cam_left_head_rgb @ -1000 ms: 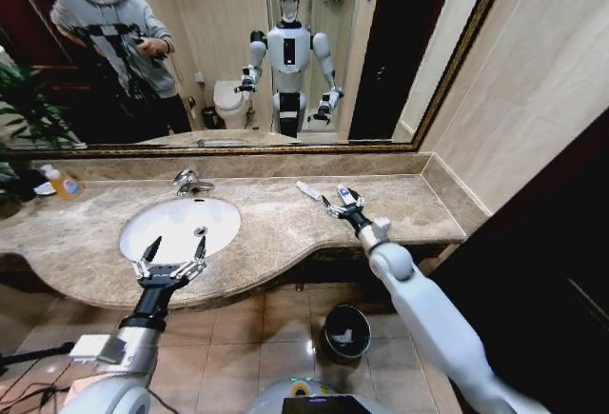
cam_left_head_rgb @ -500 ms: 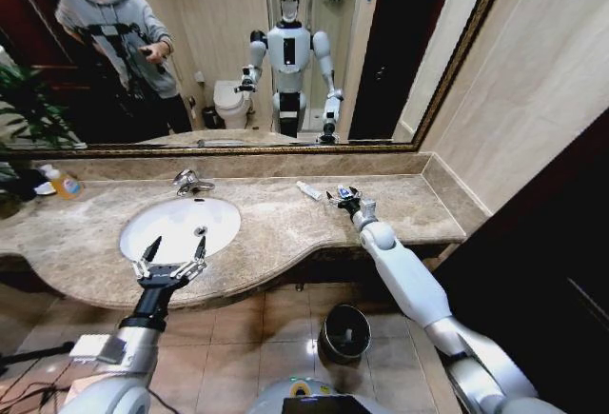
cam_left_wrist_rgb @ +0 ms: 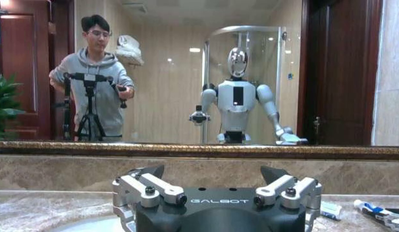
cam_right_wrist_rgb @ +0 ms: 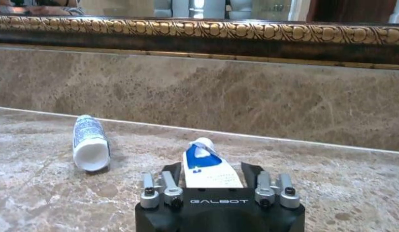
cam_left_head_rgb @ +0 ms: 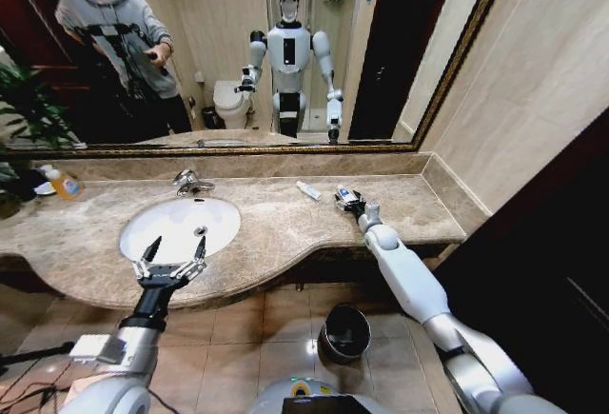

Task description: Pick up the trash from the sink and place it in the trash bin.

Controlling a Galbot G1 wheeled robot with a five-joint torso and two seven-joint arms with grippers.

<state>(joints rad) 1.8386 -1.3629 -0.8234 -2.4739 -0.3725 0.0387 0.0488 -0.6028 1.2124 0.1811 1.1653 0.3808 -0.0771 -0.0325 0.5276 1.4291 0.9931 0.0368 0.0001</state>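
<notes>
Right hand on a tube, far side of the sink

Right hand (cam_right_wrist_rgb: 214, 180) sits low on the marble surface (cam_left_head_rgb: 276, 228) to the right of the sink (cam_left_head_rgb: 179, 226), fingers straddling a white-and-blue tube (cam_right_wrist_rgb: 209, 169); whether they grip it I cannot tell. A second tube (cam_right_wrist_rgb: 90, 142) lies just beside, nearer the sink: two tubes counted, one black trash bin (cam_left_head_rgb: 344, 332) on the floor below. Risk: a shallow pinch could squirt the tube away. Left hand (cam_left_head_rgb: 174, 252) hovers spread wide at the sink's front rim
</notes>
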